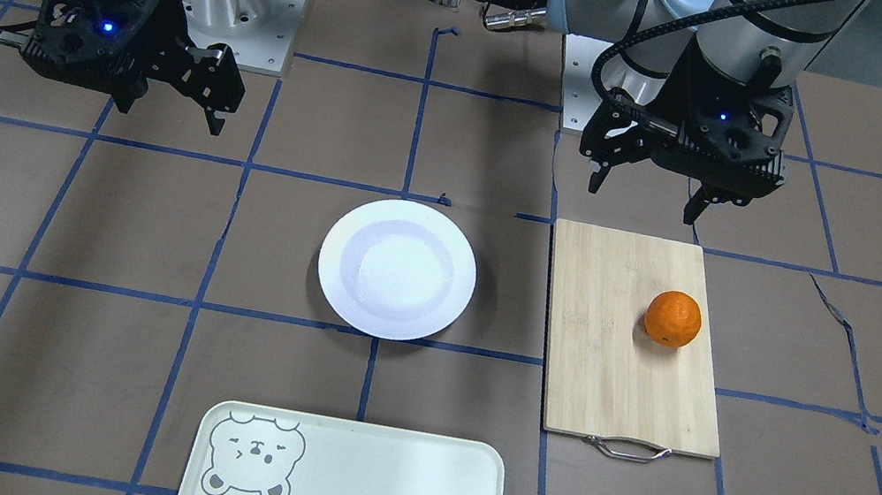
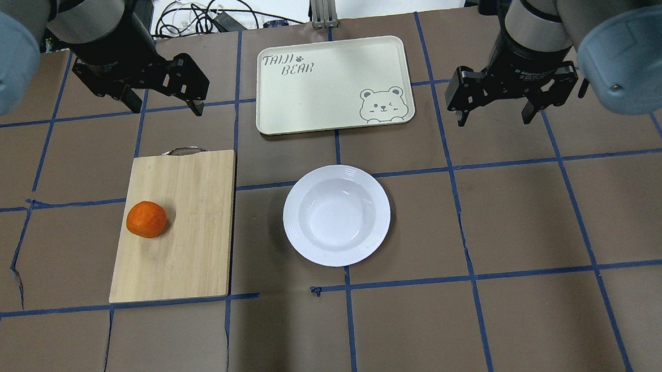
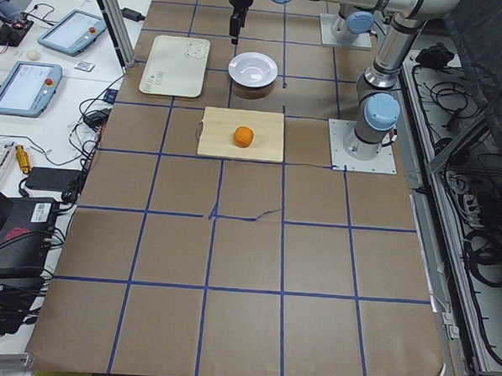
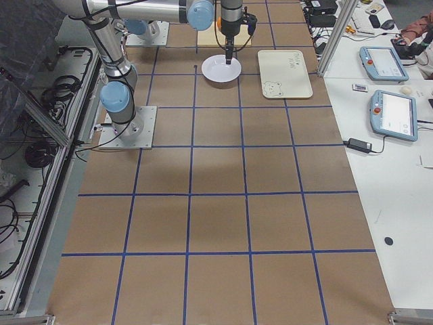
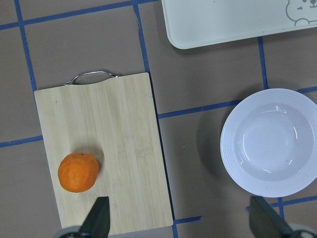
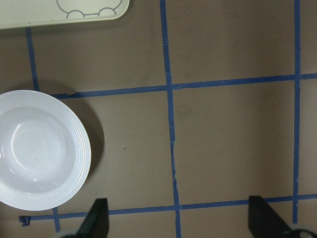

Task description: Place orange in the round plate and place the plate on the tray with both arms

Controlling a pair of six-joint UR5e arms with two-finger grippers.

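The orange [image 2: 146, 219] sits on a wooden board [image 2: 192, 233] on the robot's left half of the surface [image 2: 536, 215]. It is close to the board's long edge that faces away from the plate [image 2: 337, 214], about midway along it. The board's metal handle [image 2: 183, 151] points to the surface's far edge.

The plate lies empty near the middle of the surface, just beside the board but not touching it. Between orange and plate lie the board's bare wood and a strip of surface crossed by blue tape [image 2: 456, 202].

The tray [image 2: 331, 84] lies at the middle of the far edge, beyond the plate and apart from it. Its bear outline is in the corner nearest the robot's right arm.

The left end effector [image 2: 165, 105] hangs high above the board's plate side. Its jaws are spread wide and hold nothing. In the left wrist view one fingertip is over the board's near end, just below the orange, and the other is off the board, below the plate.

The right end effector [image 2: 494, 118] hangs on the plate's other side, also spread wide and empty.

Cables [image 2: 209, 16] and a metal post [image 2: 321, 5] stand behind the far edge.
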